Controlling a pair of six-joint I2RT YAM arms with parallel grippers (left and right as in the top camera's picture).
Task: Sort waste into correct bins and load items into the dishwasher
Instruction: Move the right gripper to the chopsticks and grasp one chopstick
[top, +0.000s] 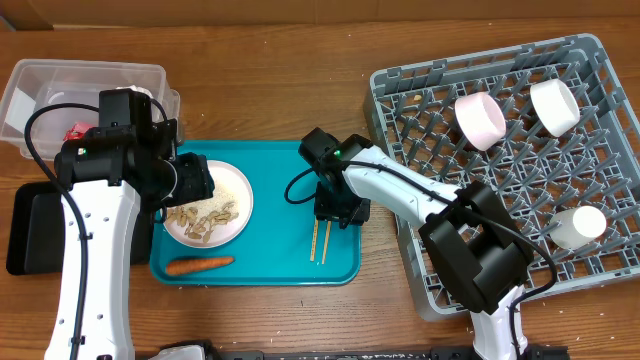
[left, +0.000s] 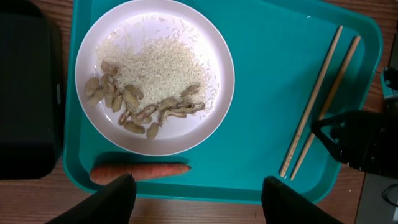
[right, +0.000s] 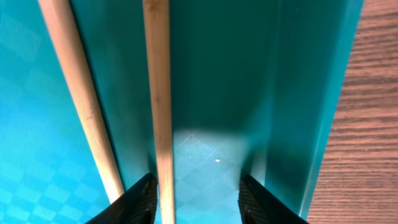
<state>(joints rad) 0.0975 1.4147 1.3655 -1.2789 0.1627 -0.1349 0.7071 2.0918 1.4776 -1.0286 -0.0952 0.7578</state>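
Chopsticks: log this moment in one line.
right gripper open, low over chopsticks | left gripper open above tray | plate on tray

Wood table (top: 300, 60) w/ clear tub (top: 90, 67), black tray (top: 30, 235) at left, teal tray (top: 280, 170) mid, grey rack (top: 430, 150) right.

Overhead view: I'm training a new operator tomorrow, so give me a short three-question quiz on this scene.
1. True or false: the chopsticks lie on the teal tray.
2. How many white dishes stand in the grey rack?
3. The carrot lies: A) in the clear tub, B) on the teal tray, C) in the grey rack.
Key: 1 true; 2 three; 3 B.
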